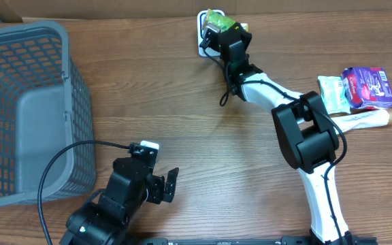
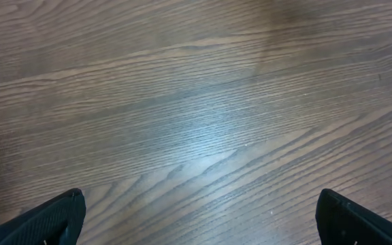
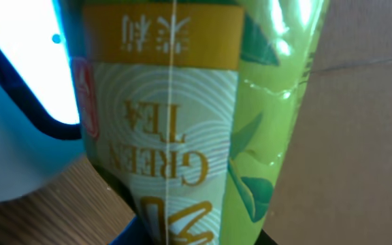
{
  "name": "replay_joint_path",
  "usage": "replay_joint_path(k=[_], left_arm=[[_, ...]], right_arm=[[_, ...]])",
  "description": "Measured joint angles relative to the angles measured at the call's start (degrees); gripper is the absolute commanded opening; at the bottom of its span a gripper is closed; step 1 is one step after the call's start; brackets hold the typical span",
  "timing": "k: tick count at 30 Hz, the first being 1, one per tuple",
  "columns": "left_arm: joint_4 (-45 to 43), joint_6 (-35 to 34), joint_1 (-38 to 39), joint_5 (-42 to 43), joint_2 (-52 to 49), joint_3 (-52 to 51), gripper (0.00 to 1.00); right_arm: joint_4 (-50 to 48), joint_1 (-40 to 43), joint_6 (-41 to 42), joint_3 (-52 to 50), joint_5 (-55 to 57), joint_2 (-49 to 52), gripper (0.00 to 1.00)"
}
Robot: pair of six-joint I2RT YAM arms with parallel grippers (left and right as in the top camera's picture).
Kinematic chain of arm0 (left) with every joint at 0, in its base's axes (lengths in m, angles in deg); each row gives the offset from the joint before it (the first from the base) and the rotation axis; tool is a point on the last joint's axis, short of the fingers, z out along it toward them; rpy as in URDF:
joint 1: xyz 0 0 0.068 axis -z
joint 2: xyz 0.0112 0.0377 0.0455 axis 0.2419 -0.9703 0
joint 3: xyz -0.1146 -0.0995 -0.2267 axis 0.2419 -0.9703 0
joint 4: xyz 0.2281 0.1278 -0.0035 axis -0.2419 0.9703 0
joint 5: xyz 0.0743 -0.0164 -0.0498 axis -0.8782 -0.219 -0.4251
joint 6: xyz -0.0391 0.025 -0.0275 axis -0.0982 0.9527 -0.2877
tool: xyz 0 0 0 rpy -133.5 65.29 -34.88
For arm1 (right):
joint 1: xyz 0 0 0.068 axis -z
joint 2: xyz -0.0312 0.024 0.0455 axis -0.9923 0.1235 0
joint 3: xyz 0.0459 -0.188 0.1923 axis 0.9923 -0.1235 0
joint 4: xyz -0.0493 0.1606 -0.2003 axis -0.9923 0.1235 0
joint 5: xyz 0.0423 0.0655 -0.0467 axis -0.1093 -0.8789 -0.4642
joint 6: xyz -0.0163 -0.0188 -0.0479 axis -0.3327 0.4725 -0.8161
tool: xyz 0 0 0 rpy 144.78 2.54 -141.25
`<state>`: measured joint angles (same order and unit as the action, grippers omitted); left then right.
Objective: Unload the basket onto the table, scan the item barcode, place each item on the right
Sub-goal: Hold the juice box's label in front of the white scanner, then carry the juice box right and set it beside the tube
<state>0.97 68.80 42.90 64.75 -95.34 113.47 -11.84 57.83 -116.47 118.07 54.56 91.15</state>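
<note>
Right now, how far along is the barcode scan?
Done: the green tea packet is gripped by the right gripper at the scanner. In hand: showing it to the lit window; no barcode visible. Left: other packets wait at right; the left gripper is open, empty.

Soft, even light from above — the overhead view is sharp, shadows faint. A pale sheen lies on the table [image 2: 203, 146] in the left wrist view. At the right wrist the white panel [image 3: 12, 61] is blown out; the green tea packet [image 3: 175, 136] looks soft, glare-streaked.
</note>
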Motion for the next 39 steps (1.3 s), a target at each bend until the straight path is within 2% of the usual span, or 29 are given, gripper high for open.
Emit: replay_joint_path(k=[18, 30, 34, 39], left_arm=[[0.0, 0.0, 0.0, 0.0, 0.0, 0.0, 1.00], [0.0, 0.0, 0.0, 0.0, 0.0, 0.0, 1.00], [0.0, 0.0, 0.0, 0.0, 0.0, 0.0, 1.00], [0.0, 0.0, 0.0, 0.0, 0.0, 0.0, 1.00]], right_arm=[[-1.5, 1.2, -1.0, 0.0, -2.8, 2.0, 0.05], [-4.9, 1.0, -1.2, 0.0, 1.1, 2.4, 0.04], [0.7, 0.5, 0.9, 0.0, 2.0, 0.1, 0.04], [17.8, -0.9, 9.7, -0.1, 2.7, -10.6, 0.04]])
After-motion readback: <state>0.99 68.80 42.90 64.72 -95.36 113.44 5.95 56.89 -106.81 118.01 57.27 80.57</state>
